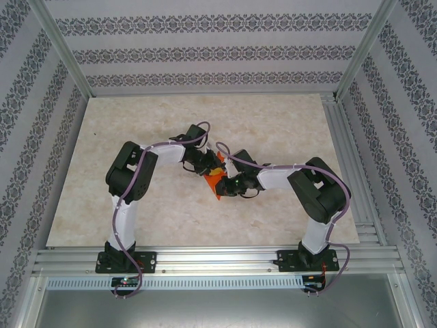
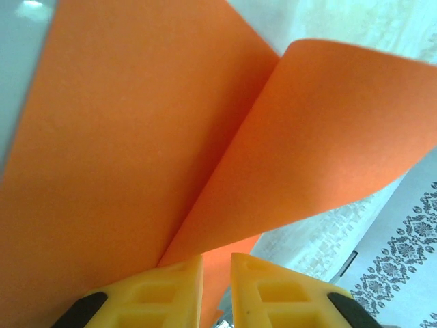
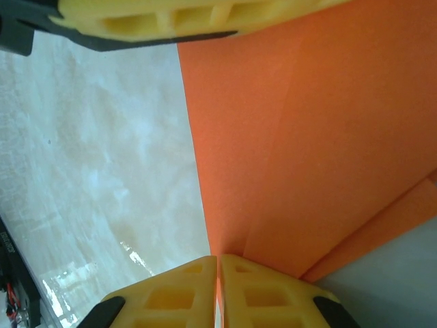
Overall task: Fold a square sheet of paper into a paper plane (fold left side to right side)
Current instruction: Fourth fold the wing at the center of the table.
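Note:
The orange paper plane (image 1: 214, 182) is above the middle of the table between both grippers. My left gripper (image 1: 207, 166) comes at it from the upper left. In the left wrist view its yellow fingers (image 2: 174, 294) stand narrowly apart, with a strip of the paper showing between them, and two flaps (image 2: 136, 137) spread away from a crease. My right gripper (image 1: 225, 184) reaches in from the right. Its fingers (image 3: 181, 294) are pressed together on the paper's edge (image 3: 307, 137), where a fold line runs upward. A left finger (image 3: 157, 20) shows at the top of the right wrist view.
The beige marbled table top (image 1: 273, 123) lies under the arms, framed by aluminium rails (image 1: 218, 263) at the near edge and on the right. Patterned walls (image 1: 218, 48) close in the back and sides.

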Available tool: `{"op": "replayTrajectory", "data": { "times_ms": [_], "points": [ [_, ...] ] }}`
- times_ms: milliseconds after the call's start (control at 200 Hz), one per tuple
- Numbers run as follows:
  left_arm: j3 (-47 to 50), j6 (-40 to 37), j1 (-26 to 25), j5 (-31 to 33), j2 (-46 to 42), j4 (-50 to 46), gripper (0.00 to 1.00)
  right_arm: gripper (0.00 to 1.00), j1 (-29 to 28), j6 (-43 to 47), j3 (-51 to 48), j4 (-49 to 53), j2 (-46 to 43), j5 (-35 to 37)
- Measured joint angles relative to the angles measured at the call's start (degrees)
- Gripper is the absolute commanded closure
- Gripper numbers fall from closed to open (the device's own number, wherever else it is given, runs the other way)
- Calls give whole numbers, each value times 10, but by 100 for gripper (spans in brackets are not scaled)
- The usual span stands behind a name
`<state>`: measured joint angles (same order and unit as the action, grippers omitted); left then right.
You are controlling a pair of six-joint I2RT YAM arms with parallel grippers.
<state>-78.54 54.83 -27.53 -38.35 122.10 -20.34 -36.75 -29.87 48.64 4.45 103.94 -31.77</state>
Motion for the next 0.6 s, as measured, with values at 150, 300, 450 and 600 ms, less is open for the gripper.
{"op": "replayTrajectory", "data": {
  "times_ms": [150,300,450,600],
  "points": [
    [-26,0,6,-3,14,-14,78,89,0,0,0,0,0,1],
    [-57,-5,19,21,31,-9,78,89,0,0,0,0,0,1],
    [-78,-6,28,41,42,-5,78,89,0,0,0,1,0,2],
    [-109,-6,28,42,62,-10,78,89,0,0,0,1,0,2]
  ]
}}
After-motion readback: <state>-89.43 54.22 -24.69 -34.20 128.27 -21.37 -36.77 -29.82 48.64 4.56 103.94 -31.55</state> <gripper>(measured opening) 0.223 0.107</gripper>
